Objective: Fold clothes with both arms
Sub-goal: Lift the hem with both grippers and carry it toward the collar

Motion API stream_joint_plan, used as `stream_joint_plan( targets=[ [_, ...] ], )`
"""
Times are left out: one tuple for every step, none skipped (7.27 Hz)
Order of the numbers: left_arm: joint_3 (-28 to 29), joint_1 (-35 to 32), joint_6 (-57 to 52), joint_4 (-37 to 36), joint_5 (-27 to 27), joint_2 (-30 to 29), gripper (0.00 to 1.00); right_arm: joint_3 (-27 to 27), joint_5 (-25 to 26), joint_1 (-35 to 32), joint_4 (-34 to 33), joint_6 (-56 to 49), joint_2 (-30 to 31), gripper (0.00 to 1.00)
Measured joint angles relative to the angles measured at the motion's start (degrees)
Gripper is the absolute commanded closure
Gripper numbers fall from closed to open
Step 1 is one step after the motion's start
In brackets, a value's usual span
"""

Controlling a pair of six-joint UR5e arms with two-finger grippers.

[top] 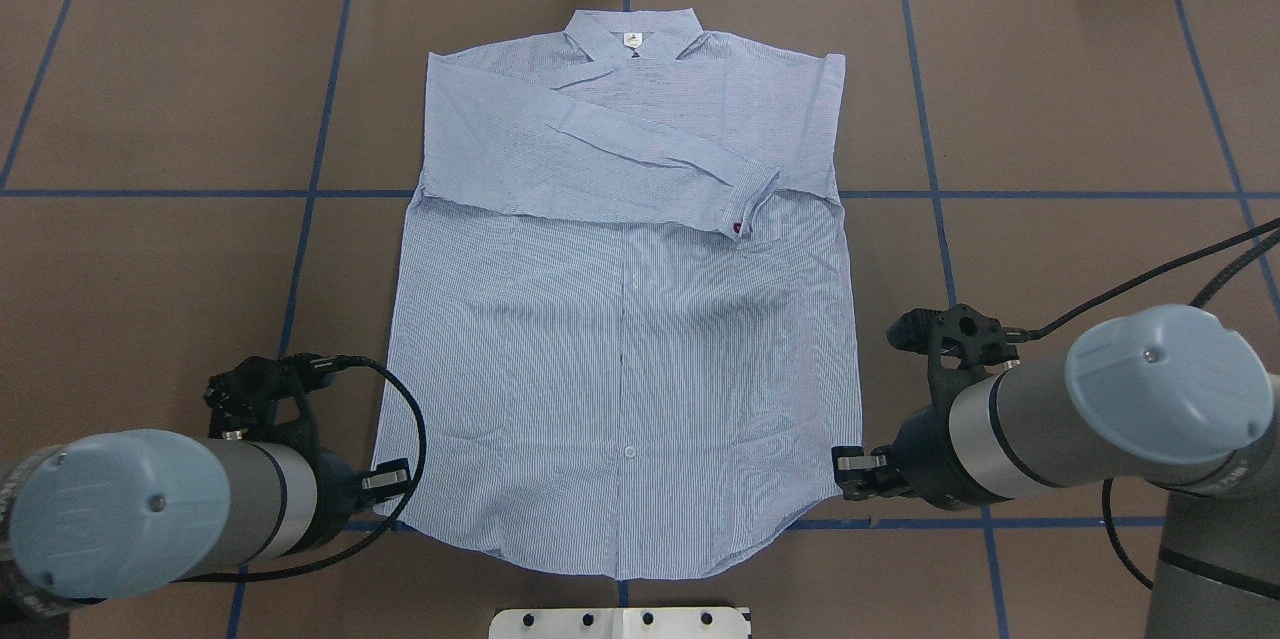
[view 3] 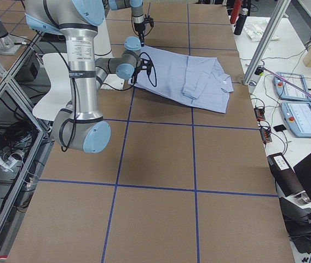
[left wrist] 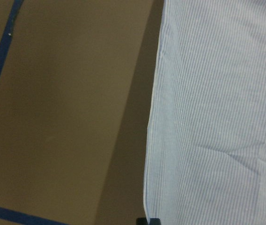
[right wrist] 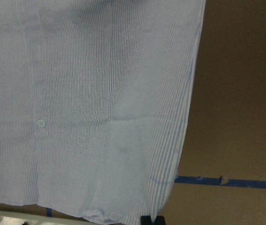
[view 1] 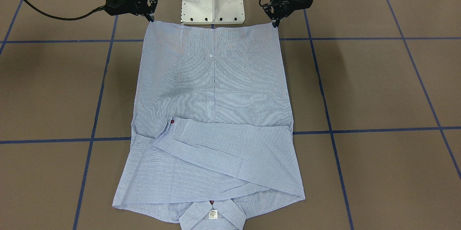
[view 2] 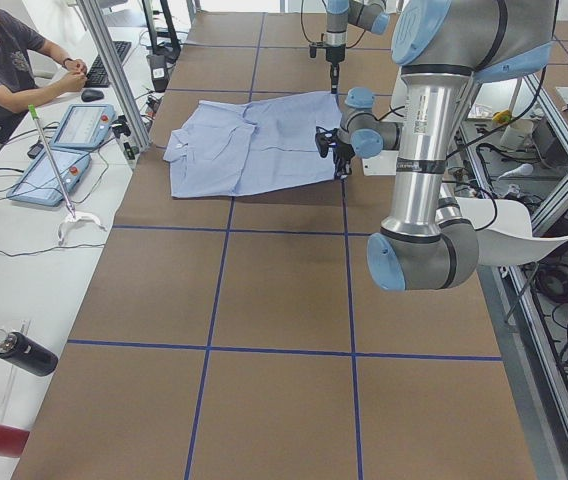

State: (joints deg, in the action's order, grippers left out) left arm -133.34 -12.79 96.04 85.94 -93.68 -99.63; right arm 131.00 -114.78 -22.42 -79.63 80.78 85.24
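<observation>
We count one striped shirt (top: 620, 339), two arms and two grippers. The shirt is spread out with its hem end held up off the bench (top: 1050, 119), its collar (top: 630, 34) at the side far from the robot and a sleeve (top: 650, 154) folded across the chest. The left gripper (top: 395, 479) is pinched together on the hem corner on its side, and the right gripper (top: 845, 469) on the opposite corner. The left arm (top: 130, 509) and right arm (top: 1100, 409) reach in low, forearms nearly level, from either side of the hem.
</observation>
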Motion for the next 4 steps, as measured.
stream_joint_plan(
  targets=[
    [-2.7, 0.2, 0.0, -2.3, -1.2, 0.0, 1.0, 0.9, -3.9, -1.9, 0.0, -0.1, 0.2, 1.0],
    [-4.3, 0.4, -0.1, -3.8, -2.0, 0.0, 1.0, 1.8, -7.2, -3.7, -0.1, -0.1, 0.4, 1.0],
    [-5.4, 0.7, -0.1, -5.2, -2.9, 0.0, 1.0, 2.5, -10.2, -5.1, -0.1, -0.2, 0.6, 1.0],
    [-6.4, 1.4, -0.1, -6.8, -4.3, 0.0, 1.0, 2.9, -12.4, -5.8, -0.1, -0.3, 0.9, 1.0]
  ],
)
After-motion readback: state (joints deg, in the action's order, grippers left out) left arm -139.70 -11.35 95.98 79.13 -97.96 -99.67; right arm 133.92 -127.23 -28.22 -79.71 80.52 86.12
